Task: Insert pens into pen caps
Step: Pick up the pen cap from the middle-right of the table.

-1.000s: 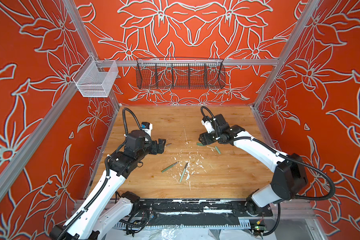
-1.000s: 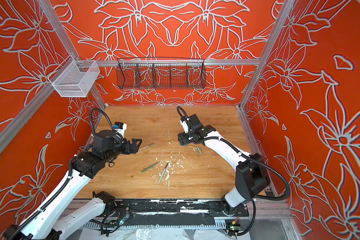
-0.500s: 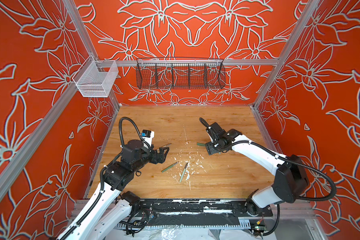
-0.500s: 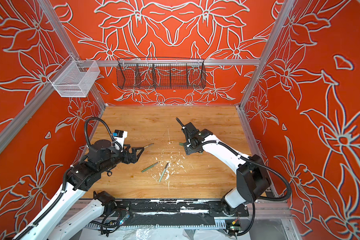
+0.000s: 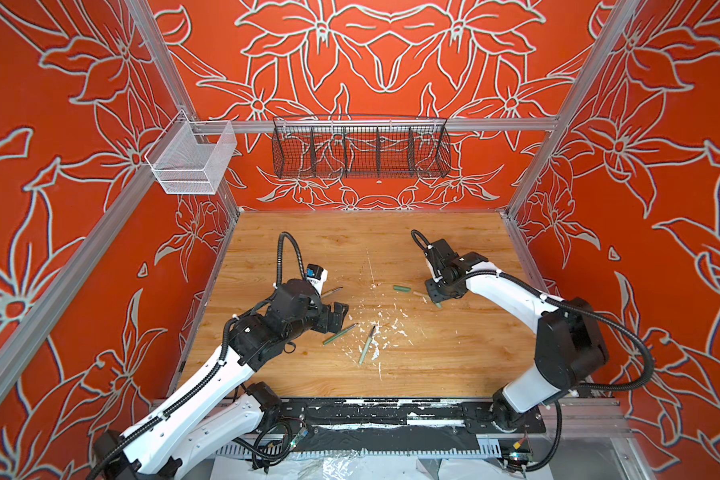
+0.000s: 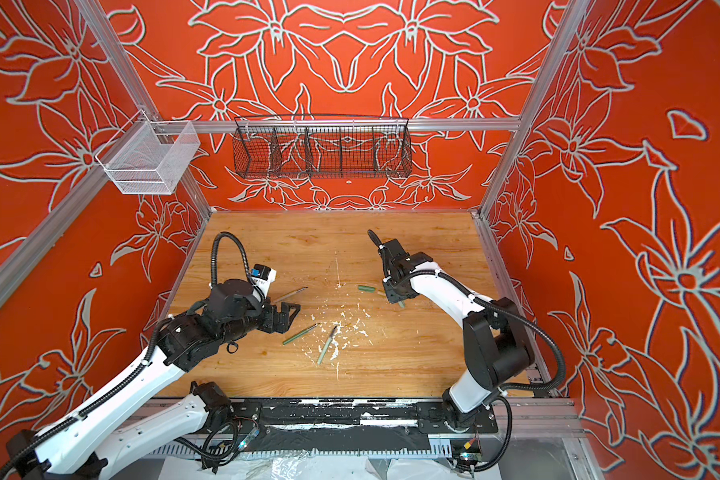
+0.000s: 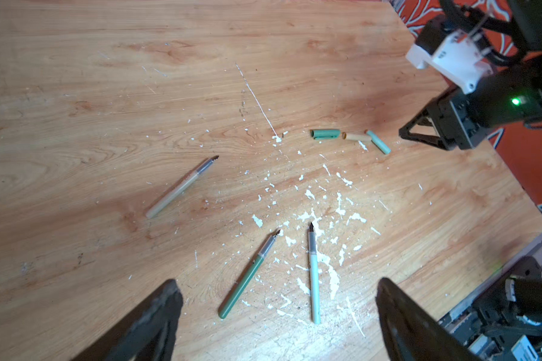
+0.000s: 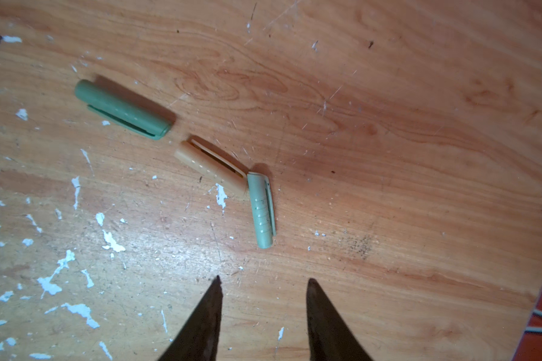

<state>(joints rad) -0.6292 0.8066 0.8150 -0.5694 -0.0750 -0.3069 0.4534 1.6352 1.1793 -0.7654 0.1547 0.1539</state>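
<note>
Our left claw (image 7: 277, 281) hangs spread wide just beside the dark green pen (image 7: 248, 276) and pale mint pen (image 7: 313, 275), with the tan pen (image 7: 182, 187) lying apart on the wooden table (image 5: 433, 353). Our right claw (image 8: 263, 278), prongs parted and empty, hovers near three caps: the tan cap (image 8: 212, 167) touches the mint cap (image 8: 262, 212), and the dark green cap (image 8: 122, 109) lies close by.

In a top view the tan cap (image 5: 419, 294) and the pale mint cap (image 5: 438, 305) were largely hidden beneath the right gripper (image 5: 436, 297), whose jaws were masked by its own body. In the right wrist view its fingers (image 8: 202, 325) were cut off by the picture's edge behind the tips.
</note>
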